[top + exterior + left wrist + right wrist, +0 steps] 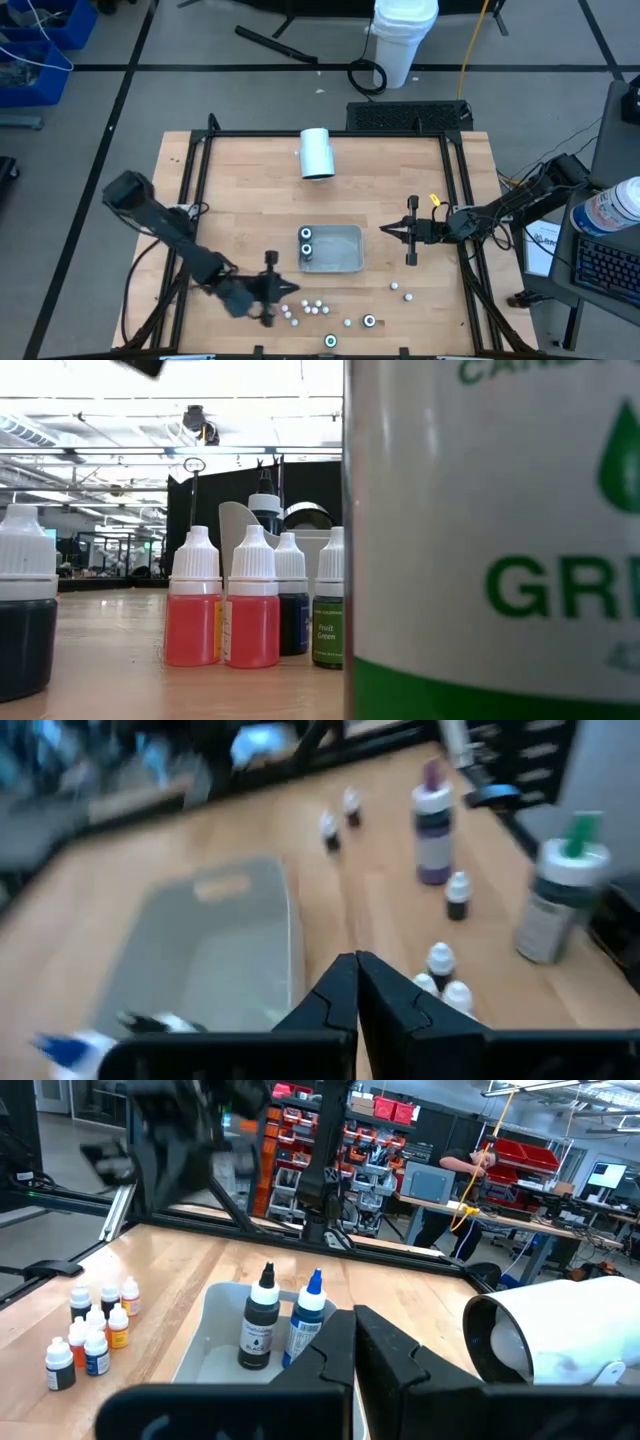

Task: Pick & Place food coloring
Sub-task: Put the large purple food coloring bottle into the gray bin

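Green-labelled bottle [490, 540] up close, small white-capped food coloring bottles [250, 600] clustered behind

We count two bottles [306, 241] in one grey tray [345, 262], one white cylinder [317, 153], two arms' hands [283, 289].

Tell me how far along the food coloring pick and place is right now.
Done: two bottles stand in the grey tray. In hand: nothing; the left gripper is shut and empty beside the cluster of small bottles, the right gripper shut by the tray. Left: that cluster and the scattered bottles on the table.
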`<state>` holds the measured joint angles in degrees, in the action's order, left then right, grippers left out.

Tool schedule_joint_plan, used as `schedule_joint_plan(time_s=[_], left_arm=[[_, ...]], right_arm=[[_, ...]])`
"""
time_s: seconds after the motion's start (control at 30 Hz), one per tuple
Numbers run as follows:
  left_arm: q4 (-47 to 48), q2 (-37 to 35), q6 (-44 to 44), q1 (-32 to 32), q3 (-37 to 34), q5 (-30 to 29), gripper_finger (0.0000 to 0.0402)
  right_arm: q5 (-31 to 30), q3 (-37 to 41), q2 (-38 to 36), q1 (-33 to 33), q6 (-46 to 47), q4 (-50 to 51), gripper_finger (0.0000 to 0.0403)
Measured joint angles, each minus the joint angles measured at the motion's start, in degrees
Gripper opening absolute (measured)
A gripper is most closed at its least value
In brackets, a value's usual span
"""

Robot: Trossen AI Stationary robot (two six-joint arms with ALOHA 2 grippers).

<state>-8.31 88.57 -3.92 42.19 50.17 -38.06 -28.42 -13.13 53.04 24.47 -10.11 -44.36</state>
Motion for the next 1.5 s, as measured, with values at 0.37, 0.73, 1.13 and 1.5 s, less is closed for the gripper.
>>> schedule_joint_plan(time_s=[0.37,0.73,1.13,1.5], left_arm=[[11.4,-27.7,2.3,-2.5,-8.3,-8.6,0.0009],[-37.5,-39.1,9.7,-6.5,-43.8,5.6,0.0004],[-39.5,-36.9,5.0,-7.0,-47.0,1.8,0.0002],[-47.4,-37.1,19.9,-5.1,-46.2,-0.6,0.0002]], right_arm=[[0.1,0.0,0.0,0.0,0.0,0.0,0.0000],[0.1,0.0,0.0,0.0,0.0,-0.4,0.0000],[0.1,0.0,0.0,0.0,0.0,-0.2,0.0000],[0.0,0.0,0.0,0.0,0.3,1.6,0.0000]])
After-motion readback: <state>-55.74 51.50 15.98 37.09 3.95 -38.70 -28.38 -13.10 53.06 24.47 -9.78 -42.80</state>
